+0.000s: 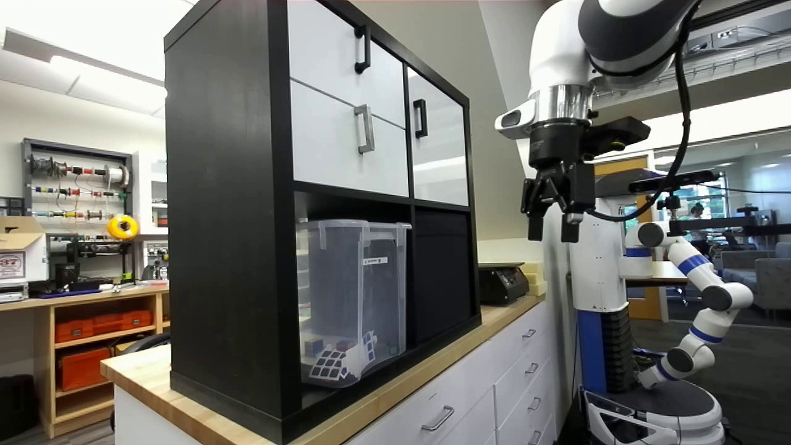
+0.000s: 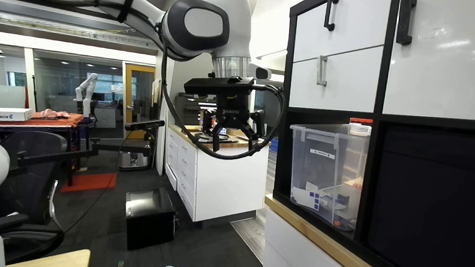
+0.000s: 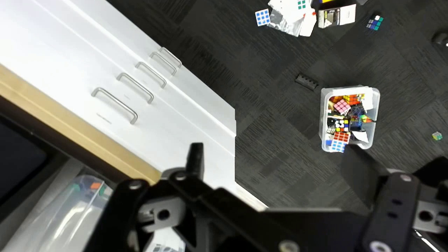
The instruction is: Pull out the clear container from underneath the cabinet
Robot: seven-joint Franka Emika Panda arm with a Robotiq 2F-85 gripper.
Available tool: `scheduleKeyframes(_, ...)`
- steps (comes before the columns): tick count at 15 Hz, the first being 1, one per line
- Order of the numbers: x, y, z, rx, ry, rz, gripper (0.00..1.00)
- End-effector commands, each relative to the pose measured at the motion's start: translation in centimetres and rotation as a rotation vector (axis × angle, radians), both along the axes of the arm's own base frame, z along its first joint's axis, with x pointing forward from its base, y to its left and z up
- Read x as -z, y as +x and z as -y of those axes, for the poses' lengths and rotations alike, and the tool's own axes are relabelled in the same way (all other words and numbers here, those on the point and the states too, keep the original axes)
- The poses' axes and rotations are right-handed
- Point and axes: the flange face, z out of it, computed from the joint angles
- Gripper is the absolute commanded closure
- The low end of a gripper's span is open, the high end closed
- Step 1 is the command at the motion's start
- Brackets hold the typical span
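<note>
while the clear container sits within the cabinet, the job is judged to be at its start: none of the pull is done.

clear container: one, translucent, upright, rim at the top, checkered tag near the base; placed in the cabinet's lower row, end column, inside its front edge in both exterior views.

white fronts: two, closed, in the cabinet directly above that compartment.

red-lidded box: one, seen at the same compartment of the cabinet; whether inside it or behind it, cannot tell.

gripper: one, out in front of the cabinet and apart from it; fingers pointing down, spread from each other, nothing held between them.

wooden worktop: one, directly beneath the cabinet, bearing it.

white drawers: several, closed, lower down below the cabinet.

small plastic tub: one, well filled, on the floor in front of the cabinet, wrist view.

left to do, by judgement: reach the cabinet's lower compartment, take hold, likely by the rim, and draw the container out past the cabinet's front edge.
</note>
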Motion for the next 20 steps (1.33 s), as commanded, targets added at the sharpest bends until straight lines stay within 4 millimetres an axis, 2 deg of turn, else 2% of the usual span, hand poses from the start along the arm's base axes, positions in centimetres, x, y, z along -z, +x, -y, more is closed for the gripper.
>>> scheduleKeyframes(1,-0.4,0.2,-0.6,-0.021,-0.001,0.014,0.00)
scheduleKeyframes(4,-1.0,0.4,-1.5,-0.047,-0.002,0.029,0.00)
scheduleKeyframes(11,-1.0,0.4,-1.5,-0.053,-0.002,0.030,0.00)
scheduleKeyframes(20,-1.8,1.2,-6.9,-0.184,-0.043,0.132,0.00)
